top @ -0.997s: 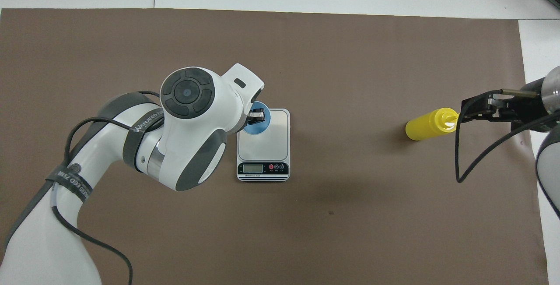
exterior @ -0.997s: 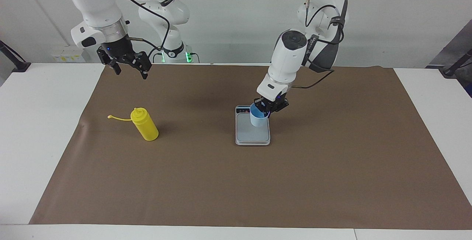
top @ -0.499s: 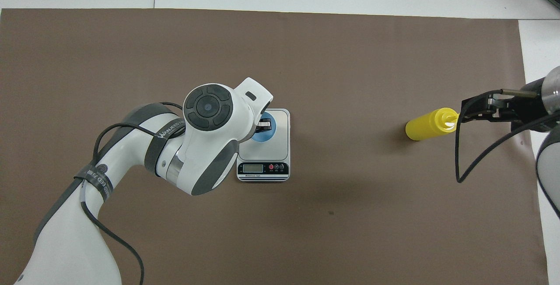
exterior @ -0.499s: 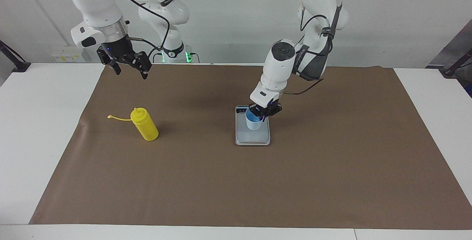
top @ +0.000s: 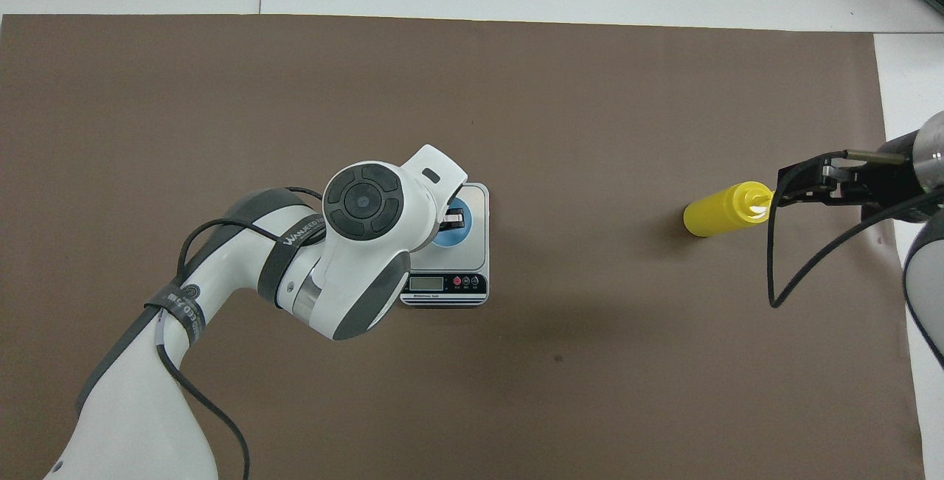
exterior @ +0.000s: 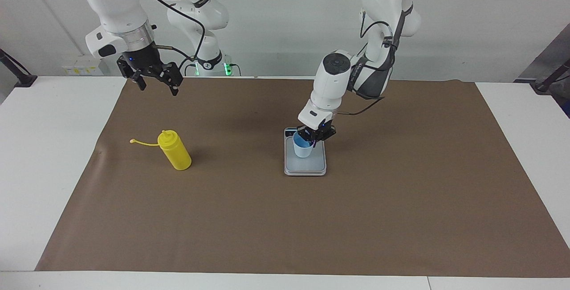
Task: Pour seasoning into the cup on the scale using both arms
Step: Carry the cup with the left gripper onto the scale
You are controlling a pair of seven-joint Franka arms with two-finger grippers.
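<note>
1. Bench (exterior: 58, 156): carries a brown mat (exterior: 401, 201) on which all task items sit.
2. Scale (exterior: 311, 167): lies on the mat directly below the left hand, display strip at the edge nearest the robots.
3. Bottle (exterior: 175, 150): stands upright on the mat toward the right arm's end of the bench, well apart from the scale, below the right hand and not touched by it. Its cap strap (exterior: 143, 142) lies out to one side of the nozzle.
4. Cup (exterior: 302, 148): upright on the weighing plate, gripped at its rim by the left hand.
5. Left hand (exterior: 314, 137): clenched on the cup rim, one finger inside the cup and one outside.
6. Right hand (exterior: 156, 81): released, fingers spread wide, holding nothing; it hangs in the air above the mat, waiting.
7. Progress: the cup appears placed on the scale but is not yet let go. Judged remaining: release the cup, grasp the bottle with the right hand, carry it over the cup, pour. No pouring has begun.
</note>
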